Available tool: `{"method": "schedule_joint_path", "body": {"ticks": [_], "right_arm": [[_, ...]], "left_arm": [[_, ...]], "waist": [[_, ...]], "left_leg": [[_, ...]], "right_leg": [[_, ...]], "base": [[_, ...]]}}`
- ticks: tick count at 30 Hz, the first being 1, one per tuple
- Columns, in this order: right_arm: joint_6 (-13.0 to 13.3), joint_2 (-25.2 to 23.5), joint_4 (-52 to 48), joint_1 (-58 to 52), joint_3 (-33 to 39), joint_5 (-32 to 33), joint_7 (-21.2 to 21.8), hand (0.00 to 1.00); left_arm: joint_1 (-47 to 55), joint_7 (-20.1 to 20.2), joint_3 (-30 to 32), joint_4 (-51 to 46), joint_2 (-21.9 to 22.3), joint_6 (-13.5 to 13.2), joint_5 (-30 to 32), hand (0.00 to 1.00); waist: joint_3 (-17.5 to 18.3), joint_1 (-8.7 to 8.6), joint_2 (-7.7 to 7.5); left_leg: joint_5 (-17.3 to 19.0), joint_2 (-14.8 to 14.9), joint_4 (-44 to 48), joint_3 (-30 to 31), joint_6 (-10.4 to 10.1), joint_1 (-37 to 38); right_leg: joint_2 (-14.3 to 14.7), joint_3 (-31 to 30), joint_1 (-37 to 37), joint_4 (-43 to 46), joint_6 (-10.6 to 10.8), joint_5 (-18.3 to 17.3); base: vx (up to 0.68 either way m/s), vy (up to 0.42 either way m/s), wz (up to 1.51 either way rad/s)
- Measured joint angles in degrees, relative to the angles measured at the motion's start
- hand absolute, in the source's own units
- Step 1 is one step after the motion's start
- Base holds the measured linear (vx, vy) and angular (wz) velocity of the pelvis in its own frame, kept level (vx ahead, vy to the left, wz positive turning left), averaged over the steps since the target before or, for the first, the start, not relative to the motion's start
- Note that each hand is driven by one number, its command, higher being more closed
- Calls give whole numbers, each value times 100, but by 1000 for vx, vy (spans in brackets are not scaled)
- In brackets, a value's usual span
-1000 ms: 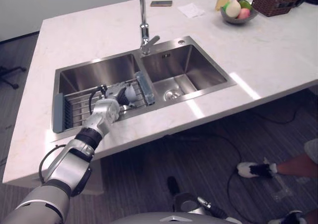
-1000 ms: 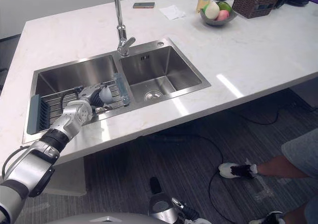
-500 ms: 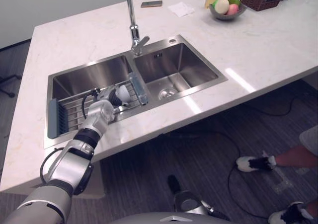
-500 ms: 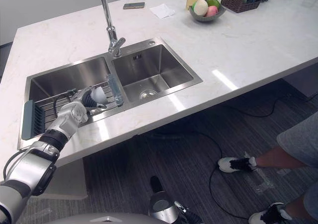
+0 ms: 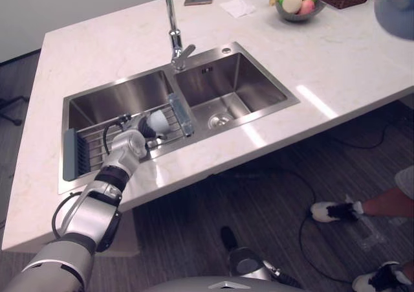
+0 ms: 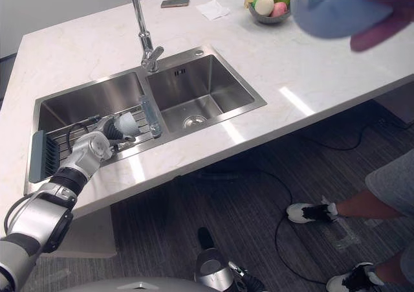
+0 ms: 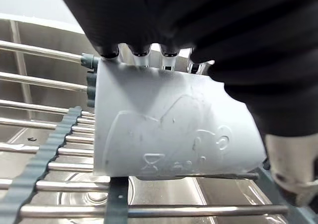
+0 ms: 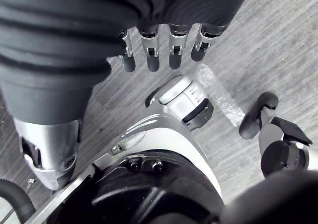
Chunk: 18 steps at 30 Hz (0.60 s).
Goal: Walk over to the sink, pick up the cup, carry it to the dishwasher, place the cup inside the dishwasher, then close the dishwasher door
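At centre left of the frame, the left hand (image 5: 131, 141) is open around the cup (image 5: 157, 120), which lies sideways on the wire rack (image 5: 97, 151) in the sink's (image 5: 256, 78) left basin. The right hand (image 8: 153, 51) hangs released, fingers straight.

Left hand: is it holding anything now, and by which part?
The left hand holds nothing yet; it is open around the pale cup, fingers across one side and thumb opposite; the cup lies sideways on the rack.

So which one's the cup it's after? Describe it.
Find the double steel sink in the white counter; a wire rack spans its left basin. The cup lies on its side on that rack at the left hand, a pale solid shape among thin metal bars.
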<state>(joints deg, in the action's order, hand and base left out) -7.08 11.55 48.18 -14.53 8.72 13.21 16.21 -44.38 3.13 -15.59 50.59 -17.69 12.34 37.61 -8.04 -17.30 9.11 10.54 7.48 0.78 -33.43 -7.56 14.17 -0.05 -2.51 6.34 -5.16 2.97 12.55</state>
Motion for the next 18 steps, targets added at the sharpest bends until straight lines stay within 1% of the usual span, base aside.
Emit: {"method": "schedule_joint_path", "body": {"ticks": [15,18], "right_arm": [[-52,38,-22,2,-45,-11,-7,0],[-55,66,-22,5,-79,-11,-8,0]], "left_arm": [[-81,27,39,256,79,106,534,0],[-82,20,49,300,78,140,553,0]], "waist": [[-12,-64,15],[-27,-88,33]], "left_leg": [[16,43,2,21,-25,-17],[21,50,4,19,-33,-16]], "right_leg": [[37,3,0,-1,0,-32],[47,2,0,-1,2,-36]], "base": [[0,0,0],[0,0,0]]}}
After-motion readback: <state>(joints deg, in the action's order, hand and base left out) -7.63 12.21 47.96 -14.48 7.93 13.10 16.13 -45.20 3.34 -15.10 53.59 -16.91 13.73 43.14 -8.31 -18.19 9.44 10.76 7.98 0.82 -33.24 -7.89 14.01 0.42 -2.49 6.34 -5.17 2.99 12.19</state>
